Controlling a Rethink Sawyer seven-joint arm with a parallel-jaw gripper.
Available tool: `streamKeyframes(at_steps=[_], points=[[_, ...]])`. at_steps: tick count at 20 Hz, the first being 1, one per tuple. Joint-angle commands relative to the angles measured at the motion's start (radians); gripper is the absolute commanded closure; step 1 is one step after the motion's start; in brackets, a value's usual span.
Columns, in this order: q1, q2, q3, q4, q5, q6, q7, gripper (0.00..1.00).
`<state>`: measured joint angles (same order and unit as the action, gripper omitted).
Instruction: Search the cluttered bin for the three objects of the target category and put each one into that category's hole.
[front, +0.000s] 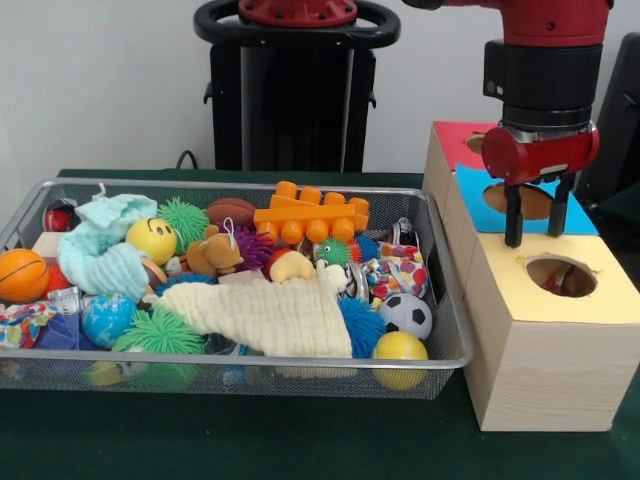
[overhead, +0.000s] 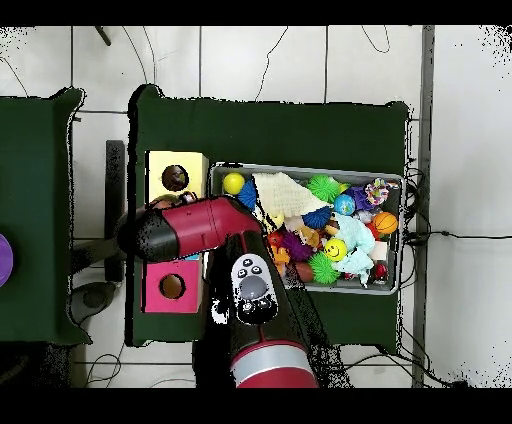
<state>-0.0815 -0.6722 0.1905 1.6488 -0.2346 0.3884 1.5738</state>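
The wire mesh bin is full of toys and also shows in the overhead view. One white polka-dot cloth piece lies near the bin's right end, beside a small football. Another dotted piece lies at the bin's left front corner; it also shows in the overhead view. The yellow-topped box stands right of the bin, and something small and reddish shows inside its hole. My gripper hangs open and empty just behind that hole, over the seam with the blue-topped box. In the overhead view the arm hides the gripper.
The blue-topped box and the red-topped box stand in a row behind the yellow one. A cream muslin cloth, a mint-green cloth, an orange block and several balls fill the bin. The yellow box and red box show overhead.
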Motion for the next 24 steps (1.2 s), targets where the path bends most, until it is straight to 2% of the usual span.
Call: streamKeyframes(at_steps=[1, 4, 8, 11, 16, 19, 24], points=[[-0.006, 0.029, 0.007, 0.042, -0.073, -0.163, 0.117, 0.0], [-0.004, 0.029, 0.004, 0.05, -0.072, -0.209, 0.132, 0.0], [0.017, 0.038, -0.029, 0.026, -0.073, -0.106, 0.101, 0.0], [0.027, 0.021, -0.052, 0.018, -0.074, -0.09, 0.105, 0.0], [0.075, 0.0, -0.144, -0.001, -0.094, -0.056, 0.114, 0.0], [0.034, -0.048, -0.114, 0.055, -0.084, -0.052, 0.081, 0.0], [-0.089, -0.116, -0.03, 0.218, -0.094, -0.108, 0.047, 0.0]])
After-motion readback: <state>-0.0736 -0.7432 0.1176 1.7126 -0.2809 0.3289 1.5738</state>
